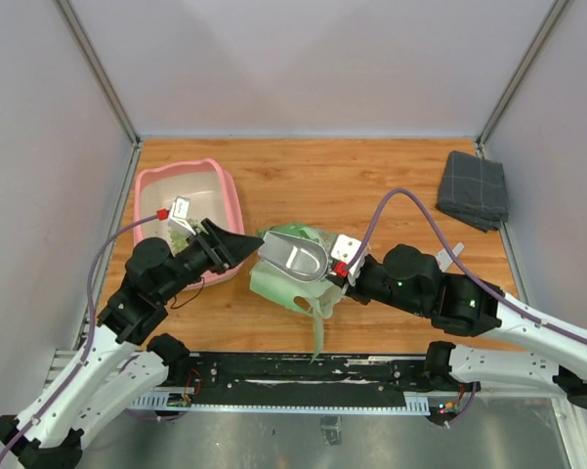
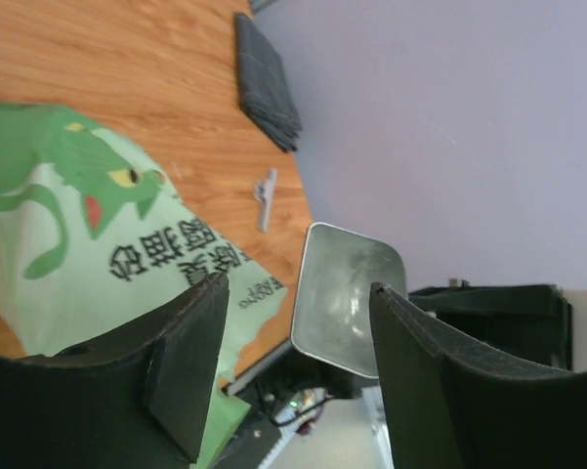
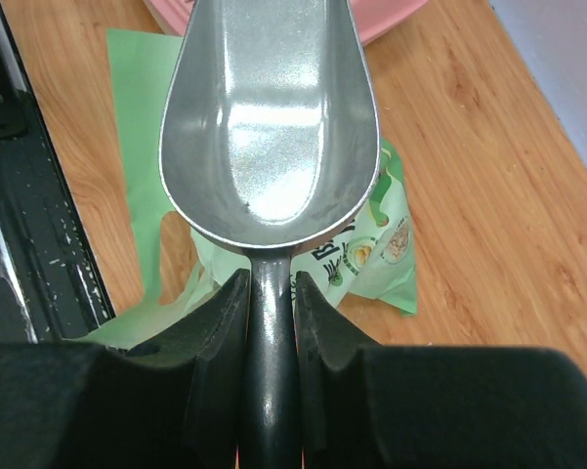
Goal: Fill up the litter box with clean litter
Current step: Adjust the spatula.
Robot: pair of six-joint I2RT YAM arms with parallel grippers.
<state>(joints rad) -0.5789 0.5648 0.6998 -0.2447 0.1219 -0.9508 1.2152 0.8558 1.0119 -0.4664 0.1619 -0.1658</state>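
The pink litter box (image 1: 230, 195) stands at the back left, with a patch of green clean litter (image 1: 179, 239) on its pale floor. A grey metal scoop (image 1: 295, 257) hangs empty over the light green printed bag (image 1: 291, 285) at the table's middle. My right gripper (image 3: 271, 278) is shut on the scoop's dark handle, and the bowl of the scoop (image 3: 269, 117) holds nothing. My left gripper (image 1: 252, 244) reaches right from the box's near corner to the bag's left edge. It (image 2: 298, 286) is open, with the scoop (image 2: 347, 298) beyond its fingers and the bag (image 2: 98, 234) beneath.
A folded grey cloth (image 1: 474, 189) lies at the back right by the wall. A small grey clip (image 2: 265, 198) rests on the wood between bag and cloth. The white camera mount on my left gripper is over the box. The black rail (image 1: 303, 376) runs along the near edge.
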